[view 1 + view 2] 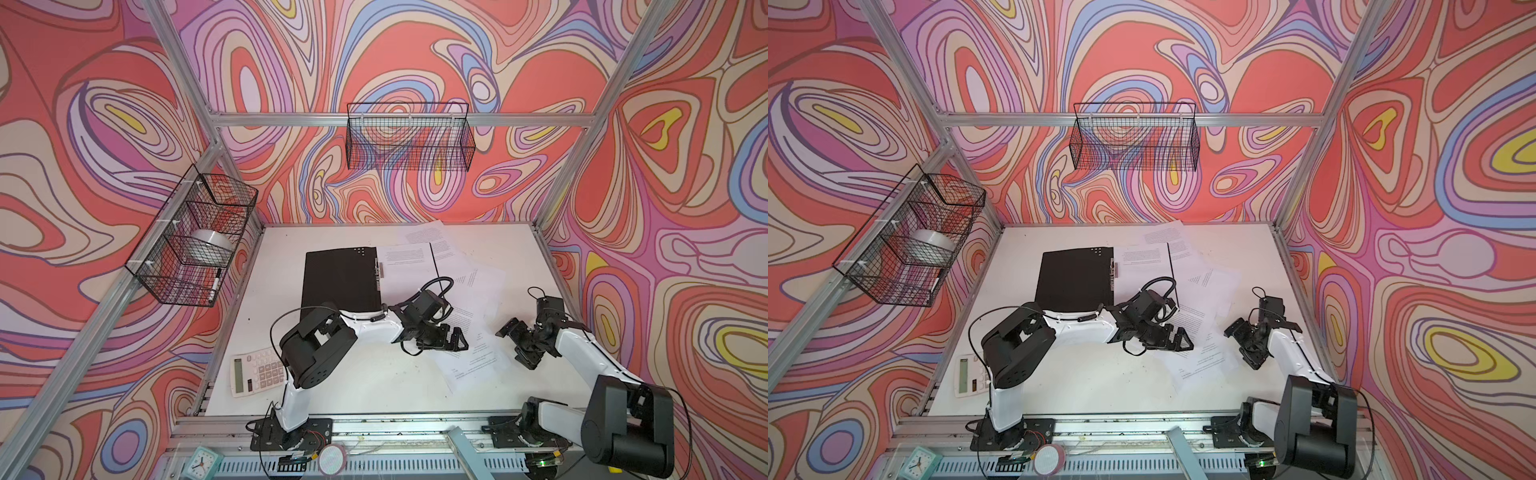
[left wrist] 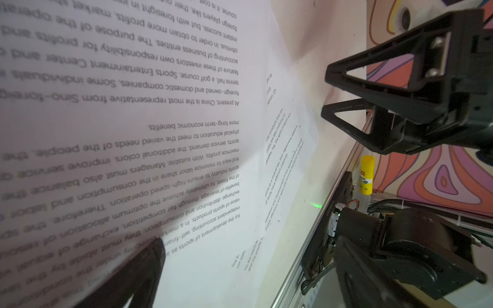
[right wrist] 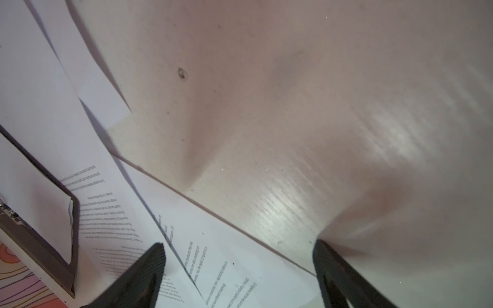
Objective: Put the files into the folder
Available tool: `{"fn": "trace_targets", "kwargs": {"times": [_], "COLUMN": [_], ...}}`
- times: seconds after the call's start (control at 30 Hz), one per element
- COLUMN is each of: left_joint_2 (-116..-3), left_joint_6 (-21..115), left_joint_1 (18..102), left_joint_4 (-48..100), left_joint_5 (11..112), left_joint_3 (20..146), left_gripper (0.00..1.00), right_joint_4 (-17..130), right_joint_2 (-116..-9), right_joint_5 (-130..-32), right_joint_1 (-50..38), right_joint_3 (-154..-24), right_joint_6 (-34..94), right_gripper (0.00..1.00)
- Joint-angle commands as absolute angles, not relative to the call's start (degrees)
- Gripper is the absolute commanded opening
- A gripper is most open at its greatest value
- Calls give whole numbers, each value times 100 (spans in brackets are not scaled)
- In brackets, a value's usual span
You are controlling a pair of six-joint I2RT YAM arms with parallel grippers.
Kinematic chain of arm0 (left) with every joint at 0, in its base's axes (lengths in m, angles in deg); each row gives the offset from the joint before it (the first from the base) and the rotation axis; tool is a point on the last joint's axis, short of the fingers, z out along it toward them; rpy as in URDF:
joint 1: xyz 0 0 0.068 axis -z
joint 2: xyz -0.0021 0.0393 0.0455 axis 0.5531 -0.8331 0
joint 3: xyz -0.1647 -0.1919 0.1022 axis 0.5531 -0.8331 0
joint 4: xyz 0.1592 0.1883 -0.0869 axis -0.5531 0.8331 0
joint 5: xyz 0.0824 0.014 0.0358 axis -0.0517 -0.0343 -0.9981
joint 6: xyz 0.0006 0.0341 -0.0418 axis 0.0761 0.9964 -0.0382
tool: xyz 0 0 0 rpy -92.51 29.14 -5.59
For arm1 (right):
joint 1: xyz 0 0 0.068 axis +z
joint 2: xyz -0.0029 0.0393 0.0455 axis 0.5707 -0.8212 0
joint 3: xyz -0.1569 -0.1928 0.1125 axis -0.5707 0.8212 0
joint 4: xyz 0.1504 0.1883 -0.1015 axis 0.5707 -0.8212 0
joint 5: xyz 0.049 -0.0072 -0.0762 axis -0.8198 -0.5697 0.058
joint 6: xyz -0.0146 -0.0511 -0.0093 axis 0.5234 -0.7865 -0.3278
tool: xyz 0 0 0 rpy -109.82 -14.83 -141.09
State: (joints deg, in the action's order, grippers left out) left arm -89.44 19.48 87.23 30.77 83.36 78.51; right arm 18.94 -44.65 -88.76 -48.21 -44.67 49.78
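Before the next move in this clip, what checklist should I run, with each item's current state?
1. Folder open, black inside up: ok.
2. Left tool open above the loose files: ok.
3. Right tool open, holding nothing: ok.
4. All files inside folder: not ok, several lie beside it.
5. Left tool touching paper: cannot tell.
6. Calculator clear of the files: ok.

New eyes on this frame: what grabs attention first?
The loud swirling wall pattern all around the cell. On the white table, a folder lies open, black inside up, with printed sheets strewn to its right; the left claw and right claw, both open, hang low by those sheets.
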Motion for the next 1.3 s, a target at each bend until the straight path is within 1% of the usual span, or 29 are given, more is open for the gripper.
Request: {"fn": "trace_targets", "kwargs": {"times": [0.0,0.1,0.37,0.53,0.67,0.83,0.93,1.07,1.27], "left_joint_2": [-9125,-9116,-9152,-9162,-9198,-9241,-9240,-9227,-9254], "left_joint_6": [2127,2319,2653,2786,2835,2850,2857,2854,2864], "left_joint_1": [8721,8719,8699,8666,8666,8668,8671,8666,8666], "left_joint_4": [3421,3835,4374,4506,4511,4511,4511,4511,4494], "left_joint_5": [8102,7811,7375,7268,7262,7283,7298,7305,7358], "left_joint_3": [7927,7967,8134,8168,8205,8222,8189,8135,8117], "left_gripper": [98,98,98,98,98,98,98,98,97], "right_joint_4": [2159,2294,2416,2497,2788,3445,3824,3876,4054], "right_joint_2": [-4759,-4916,-5098,-5120,-5324,-5531,-5495,-5366,-5167], "right_joint_5": [-9108,-9184,-9100,-9242,-9666,-10522,-10832,-11040,-10926], "right_joint_1": [-4772,-4618,-3749,-3559,-3489,-3489,-3489,-3493,-3490], "right_joint_3": [-4264,-4257,-4225,-4159,-4139,-4180,-4232,-4456,-4657], "right_joint_6": [4924,4935,5251,5153,4976,4762,4761,4615,4589], "right_gripper": [91,91,90,91,91,94,95,95,96]}}
